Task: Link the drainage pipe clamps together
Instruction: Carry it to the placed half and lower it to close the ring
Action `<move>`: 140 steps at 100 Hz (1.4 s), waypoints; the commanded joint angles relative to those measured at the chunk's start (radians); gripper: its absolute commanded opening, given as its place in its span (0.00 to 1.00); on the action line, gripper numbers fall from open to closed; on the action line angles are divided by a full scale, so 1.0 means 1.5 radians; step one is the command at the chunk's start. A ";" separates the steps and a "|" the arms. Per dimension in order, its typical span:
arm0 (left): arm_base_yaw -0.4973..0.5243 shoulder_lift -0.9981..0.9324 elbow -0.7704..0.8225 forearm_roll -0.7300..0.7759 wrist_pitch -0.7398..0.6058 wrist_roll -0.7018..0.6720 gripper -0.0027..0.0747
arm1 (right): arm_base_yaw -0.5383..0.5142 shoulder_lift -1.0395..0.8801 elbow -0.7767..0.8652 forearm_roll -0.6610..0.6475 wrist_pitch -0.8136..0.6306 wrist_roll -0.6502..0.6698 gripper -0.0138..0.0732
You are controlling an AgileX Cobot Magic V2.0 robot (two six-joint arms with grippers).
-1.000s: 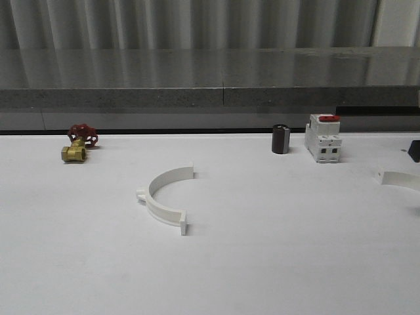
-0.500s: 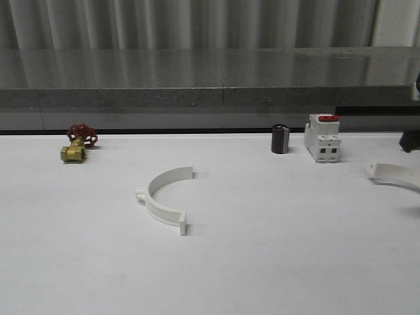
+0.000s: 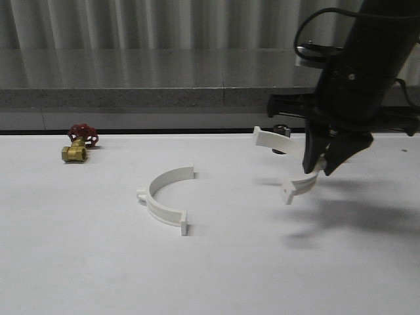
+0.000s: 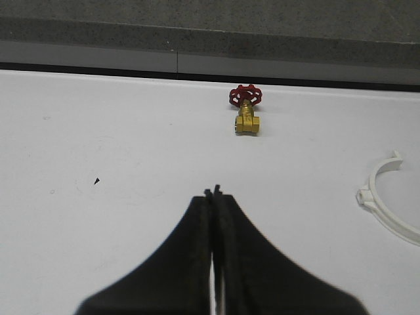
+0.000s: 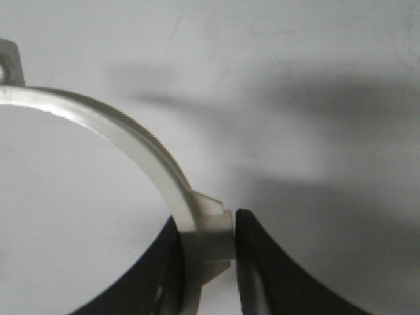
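The right gripper [image 3: 326,167] carries one clamp half [image 3: 289,161] pinched at mid-arc, clear of the table. Its mate [image 3: 164,198] lies well off toward the left gripper [image 4: 214,197], which is closed and empty. Joining remains undone.

White table [image 3: 79,262] with a matte, even surface, extending across the foreground. Behind its far edge runs a dark strip, then a long grey speckled stone ledge [image 3: 131,97] with a visible seam near its middle. The ledge's polished top reflects pale vertical bands. The back wall [image 3: 164,23] is grey with vertical ribs. Soft overhead light casts diffuse shadows on the table at right.
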 commanded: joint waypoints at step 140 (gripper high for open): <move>0.002 0.004 -0.018 0.000 -0.046 -0.001 0.01 | 0.131 0.170 -0.216 -0.060 0.055 0.182 0.22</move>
